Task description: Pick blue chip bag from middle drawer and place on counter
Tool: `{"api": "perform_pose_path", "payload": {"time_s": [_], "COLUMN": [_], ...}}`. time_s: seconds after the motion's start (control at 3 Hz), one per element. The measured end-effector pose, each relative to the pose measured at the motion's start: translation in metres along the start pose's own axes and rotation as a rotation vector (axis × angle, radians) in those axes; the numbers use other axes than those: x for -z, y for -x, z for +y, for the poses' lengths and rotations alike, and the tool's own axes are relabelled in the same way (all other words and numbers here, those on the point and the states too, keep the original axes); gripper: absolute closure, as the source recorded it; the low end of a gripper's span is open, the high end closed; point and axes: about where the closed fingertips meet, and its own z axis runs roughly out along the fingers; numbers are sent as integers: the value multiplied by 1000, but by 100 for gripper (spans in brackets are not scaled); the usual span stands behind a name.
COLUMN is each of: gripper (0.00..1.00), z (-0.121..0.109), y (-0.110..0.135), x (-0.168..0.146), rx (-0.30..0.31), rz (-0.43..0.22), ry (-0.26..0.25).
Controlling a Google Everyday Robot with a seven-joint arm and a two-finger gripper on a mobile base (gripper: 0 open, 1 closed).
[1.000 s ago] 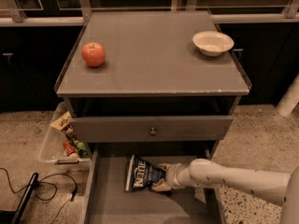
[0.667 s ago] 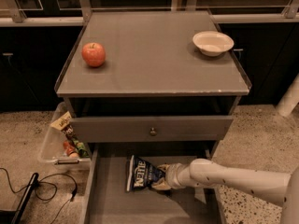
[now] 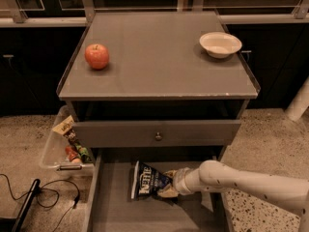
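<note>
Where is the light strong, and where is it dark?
Camera view: the counter is brightly lit, with soft shadows beside the apple and bowl; the middle drawer is dimmer, yet the blue chip bag is visible, with the gripper at its right edge.

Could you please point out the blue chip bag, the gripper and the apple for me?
blue chip bag (image 3: 152, 180): camera view, on its navy front beside the white lettering.
gripper (image 3: 167, 187): camera view, on its tip at the bag's right edge, inside the middle drawer (image 3: 116, 211).
apple (image 3: 96, 56): camera view, on its red front.
</note>
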Motion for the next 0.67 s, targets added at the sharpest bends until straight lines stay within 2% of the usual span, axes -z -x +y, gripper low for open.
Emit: {"api": "perform_pose_path", "payload": {"time_s": [0.33, 0.67], "gripper": [100, 100], "z": [2, 7], "y": [19, 52], "x": [27, 74], "rx": [-9, 28], "rz": [-3, 10], "ry": [-3, -45]}}
